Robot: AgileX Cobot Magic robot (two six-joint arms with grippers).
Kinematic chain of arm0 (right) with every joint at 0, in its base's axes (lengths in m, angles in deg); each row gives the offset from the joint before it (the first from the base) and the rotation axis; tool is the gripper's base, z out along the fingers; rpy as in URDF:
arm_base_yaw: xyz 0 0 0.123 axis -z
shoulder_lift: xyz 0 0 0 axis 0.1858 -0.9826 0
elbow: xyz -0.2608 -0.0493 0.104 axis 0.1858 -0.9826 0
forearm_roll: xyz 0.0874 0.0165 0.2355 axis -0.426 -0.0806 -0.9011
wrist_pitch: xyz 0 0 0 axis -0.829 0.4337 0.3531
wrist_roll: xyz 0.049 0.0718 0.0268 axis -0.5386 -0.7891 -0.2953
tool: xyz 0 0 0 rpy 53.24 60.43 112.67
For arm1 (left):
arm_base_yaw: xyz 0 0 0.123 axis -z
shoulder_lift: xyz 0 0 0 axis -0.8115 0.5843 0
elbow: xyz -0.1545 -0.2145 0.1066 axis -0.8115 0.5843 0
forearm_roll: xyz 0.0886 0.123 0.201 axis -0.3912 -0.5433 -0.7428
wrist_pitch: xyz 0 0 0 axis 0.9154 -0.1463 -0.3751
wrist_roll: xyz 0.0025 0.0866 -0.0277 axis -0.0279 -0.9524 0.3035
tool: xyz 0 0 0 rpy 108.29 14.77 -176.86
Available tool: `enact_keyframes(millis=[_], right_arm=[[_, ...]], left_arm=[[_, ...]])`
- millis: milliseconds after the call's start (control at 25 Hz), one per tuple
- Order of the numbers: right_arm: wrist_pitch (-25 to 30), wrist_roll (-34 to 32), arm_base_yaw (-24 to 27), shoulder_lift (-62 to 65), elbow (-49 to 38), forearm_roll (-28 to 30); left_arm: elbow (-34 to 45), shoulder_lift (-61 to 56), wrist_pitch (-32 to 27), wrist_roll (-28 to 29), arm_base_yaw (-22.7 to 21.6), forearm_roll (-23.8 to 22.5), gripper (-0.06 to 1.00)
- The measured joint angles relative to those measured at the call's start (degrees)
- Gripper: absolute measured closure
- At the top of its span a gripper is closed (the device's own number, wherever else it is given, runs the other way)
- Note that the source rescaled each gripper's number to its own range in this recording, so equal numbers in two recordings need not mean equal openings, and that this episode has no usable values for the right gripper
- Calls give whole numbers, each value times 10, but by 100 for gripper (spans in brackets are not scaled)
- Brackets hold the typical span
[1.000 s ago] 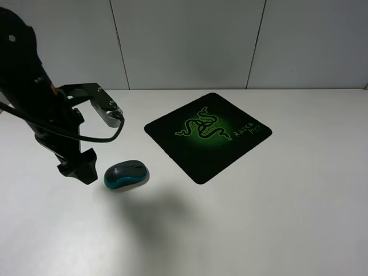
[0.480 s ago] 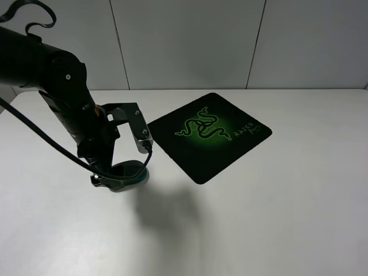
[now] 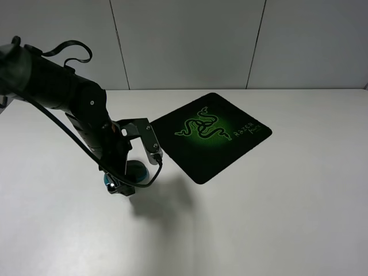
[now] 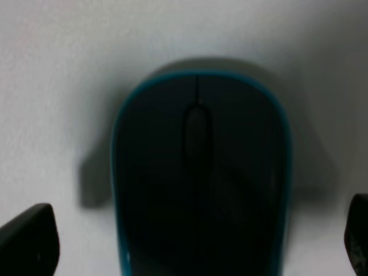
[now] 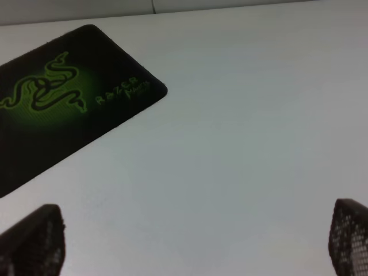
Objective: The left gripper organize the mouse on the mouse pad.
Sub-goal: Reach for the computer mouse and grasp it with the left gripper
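Observation:
The mouse (image 3: 138,171) lies on the white table, left of the mouse pad (image 3: 207,135), and is mostly covered by my left arm. My left gripper (image 3: 123,183) has come down over it. In the left wrist view the mouse (image 4: 201,178) fills the space between the two fingertips (image 4: 29,241). The left gripper (image 4: 192,244) is open there, with white table showing between each finger and the mouse's sides. The black pad with its green snake logo also shows in the right wrist view (image 5: 57,115), lying flat. My right gripper (image 5: 190,244) is open over bare table.
A silver-grey block (image 3: 152,146) and a looping black cable (image 3: 141,184) hang off the left arm, close to the pad's near-left edge. A grey panelled wall (image 3: 190,40) stands behind the white table (image 3: 276,213).
The left arm swung right and down, from beside the mouse to directly over it. Its fingers now straddle the mouse, which has not moved.

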Motion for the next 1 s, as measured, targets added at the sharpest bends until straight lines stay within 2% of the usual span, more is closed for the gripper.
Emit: enact_keyframes(millis=[240,360,480,760,800,1000], right_arm=[[0,0,0,0,0,0],[0,0,0,0,0,0],[0,0,0,0,0,0],[0,0,0,0,0,0],[0,0,0,0,0,0],[0,0,0,0,0,0]], left_arm=[[0,15,14,-3,0,6,-4],[-1,18,13,-4,0,7,0],[-1,18,12,-4,0,11,16],[-1,20,13,-4,0,11,92],[-1,20,14,-4,0,11,94],[-1,20,15,-4,0,10,94]])
